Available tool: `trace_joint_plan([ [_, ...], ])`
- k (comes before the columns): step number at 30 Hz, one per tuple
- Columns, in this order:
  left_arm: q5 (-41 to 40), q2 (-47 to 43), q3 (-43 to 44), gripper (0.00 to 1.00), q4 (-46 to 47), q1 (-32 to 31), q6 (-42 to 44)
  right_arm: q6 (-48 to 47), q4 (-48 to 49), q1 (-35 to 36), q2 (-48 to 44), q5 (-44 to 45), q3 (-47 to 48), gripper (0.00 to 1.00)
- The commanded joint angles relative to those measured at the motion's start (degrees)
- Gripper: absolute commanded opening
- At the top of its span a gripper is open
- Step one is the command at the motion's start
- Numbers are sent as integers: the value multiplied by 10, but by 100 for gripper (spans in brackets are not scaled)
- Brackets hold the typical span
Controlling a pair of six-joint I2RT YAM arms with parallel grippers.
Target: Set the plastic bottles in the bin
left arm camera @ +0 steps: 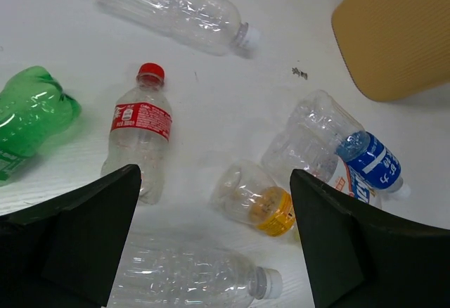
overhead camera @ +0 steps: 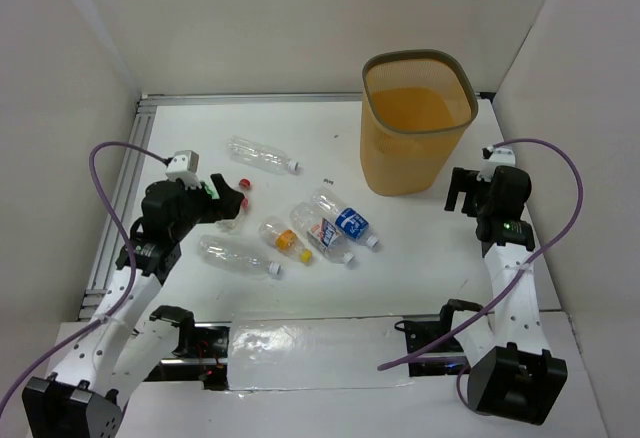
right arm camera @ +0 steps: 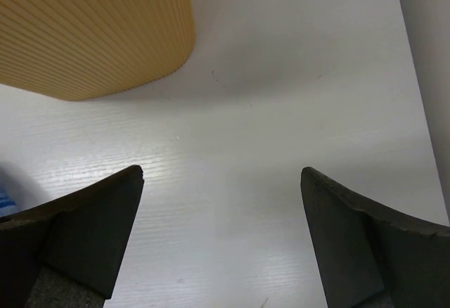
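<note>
On the white table [overhead camera: 420,248], the bin [overhead camera: 410,158] stood upright at the far right, close to the nearest of the plastic bottles [overhead camera: 322,233] lying on their sides mid-table. Top view showed a clear bottle [overhead camera: 262,155] farthest back, a second clear bottle [overhead camera: 238,256] nearest the arms, and an orange-label bottle [overhead camera: 285,239] just beside a blue-label bottle [overhead camera: 345,218]. Left wrist view gave what the arm hid from above: a green bottle [left arm camera: 31,114] at the left edge and a whole red-label bottle [left arm camera: 140,143]; from above little more than its red cap [overhead camera: 243,184] showed. Left gripper [left arm camera: 212,174] hung over the bottles, jaws spread fully wide, nothing between them. Right gripper [right arm camera: 221,174] sat just beside the bin's near right side, equally wide, empty. Right wrist view caught only the bin's ribbed wall, bare table and a blue sliver at the left edge, too small to identify
</note>
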Motion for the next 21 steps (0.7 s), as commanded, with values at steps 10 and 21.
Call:
trace_joint_plan([
  [10,80,27,6,95,7,4,-6,-232,-84,-9,1,-135,66,100],
  [21,131,81,6,61,-37,-95,-42,-365,-183,91,-34,-335,42,65],
])
